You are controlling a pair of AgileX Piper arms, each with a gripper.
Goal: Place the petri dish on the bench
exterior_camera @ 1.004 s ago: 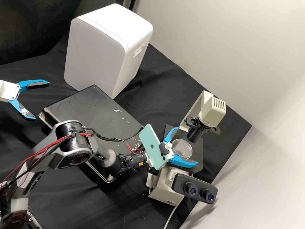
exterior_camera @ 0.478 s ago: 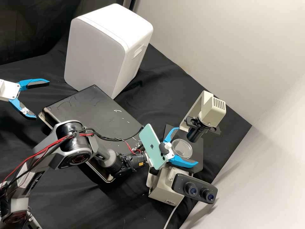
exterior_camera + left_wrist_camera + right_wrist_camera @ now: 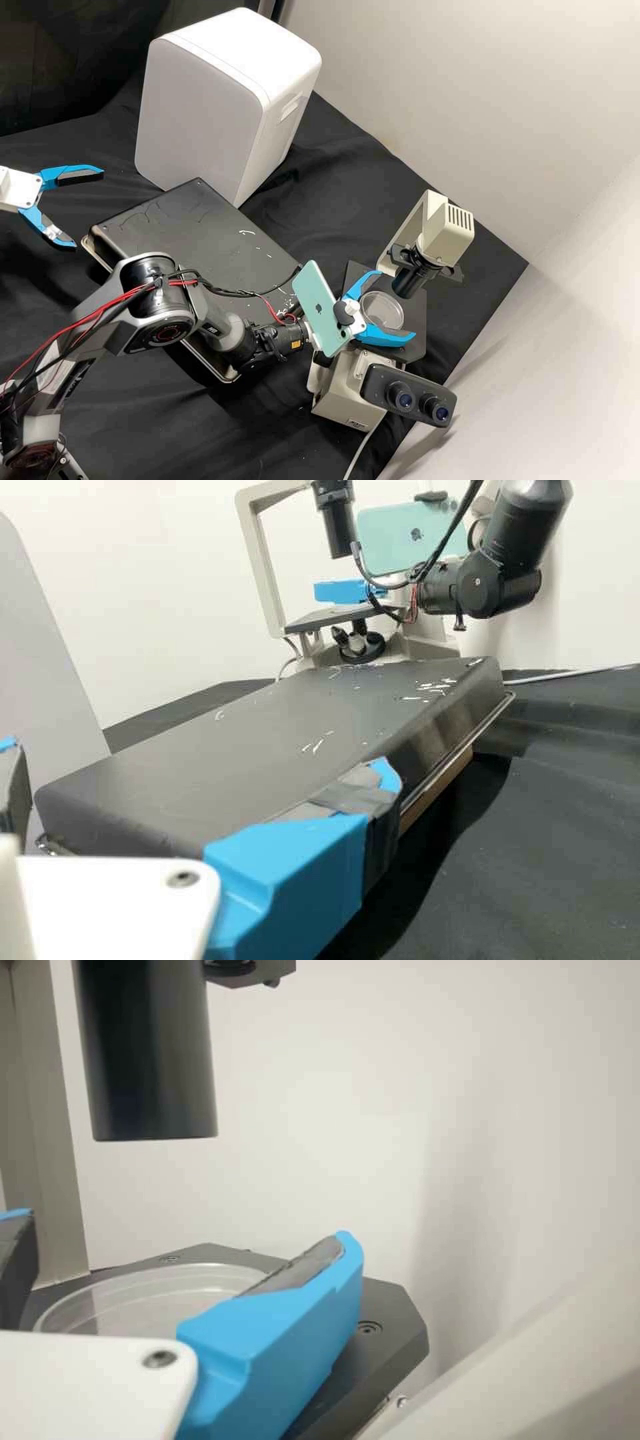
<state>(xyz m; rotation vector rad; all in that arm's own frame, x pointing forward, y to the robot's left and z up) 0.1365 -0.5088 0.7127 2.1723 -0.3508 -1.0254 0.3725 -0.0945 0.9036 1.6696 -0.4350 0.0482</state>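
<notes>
petri dish [image 3: 381,309] sits between fingers [image 3: 387,335] of right gripper [image 3: 397,303].

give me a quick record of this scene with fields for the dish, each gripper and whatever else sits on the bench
petri dish: clear, lying flat on the stage of the microscope
right gripper: jaws open, one on either side of the dish; contact unclear
left gripper: jaws open, above the bench beside the dark tray
task state: dish not yet on the bench
also there: white box behind the tray
</notes>
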